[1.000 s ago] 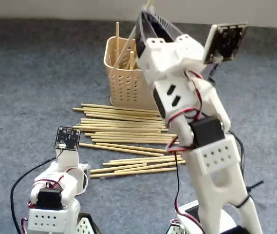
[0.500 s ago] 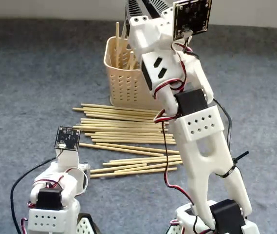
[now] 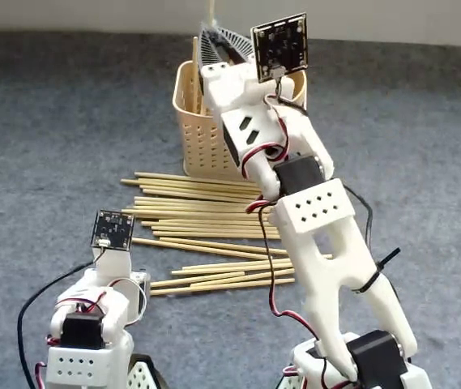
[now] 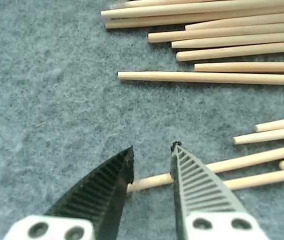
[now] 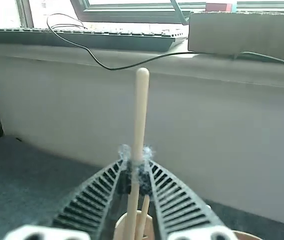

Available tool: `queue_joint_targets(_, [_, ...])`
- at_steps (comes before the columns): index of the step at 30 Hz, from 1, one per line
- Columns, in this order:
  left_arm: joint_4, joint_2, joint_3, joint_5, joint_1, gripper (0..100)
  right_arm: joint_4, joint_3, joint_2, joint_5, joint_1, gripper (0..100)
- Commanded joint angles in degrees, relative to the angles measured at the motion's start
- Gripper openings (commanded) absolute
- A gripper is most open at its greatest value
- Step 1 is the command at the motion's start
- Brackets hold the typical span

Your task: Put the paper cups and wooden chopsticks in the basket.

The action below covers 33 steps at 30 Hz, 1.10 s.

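Right now my right arm [image 3: 311,211] is stretched up and forward from its base, wrist high over the basket [image 3: 202,142]. The right gripper [image 5: 136,172] is pinching one held chopstick [image 5: 142,115] between its fingertips. This stick stands almost vertical, long axis up and down, rounded end uppermost. Its lower part runs between the fingers towards the basket mouth and leaves the wrist view, so I cannot tell how far in it reaches. From the high view its top is cut off at the edge.

My left arm [image 3: 92,316] sits folded low near its base. The left gripper [image 4: 151,149] hangs over the grey carpet [image 3: 52,121] with fingers spread. One near chopstick [image 4: 231,163] lies flat on the carpet, its end just beneath the gap.

The right arm covers the basket's right side and part of the pile. The loose chopsticks [image 3: 206,212] lie flat between basket and arm bases, nearly parallel, running side to side across the carpet. A few upright sticks [image 3: 195,73] lean inside the basket.
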Motion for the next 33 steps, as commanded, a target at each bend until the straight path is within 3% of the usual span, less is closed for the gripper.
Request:
queue_joint_targets(1, [0.26, -0.22, 1.19, -0.35, -0.22, 14, 4.62, -0.75, -1.27, 0.62, -0.48, 13.1])
queue_joint_targets(7, [0.26, -0.22, 1.19, -0.35, -0.22, 14, 15.60, -8.13, -6.02, 0.62, -0.84, 14.5])
queue_joint_targets(25, [0.26, -0.22, 1.19, -0.35, -0.22, 14, 62.02, -8.22, -25.36, 0.26, -0.40, 14.5])
queue_joint_targets(33, [0.26, -0.22, 1.19, -0.35, -0.22, 14, 76.09, -7.69, -26.95, -10.11, 7.43, 14.5])
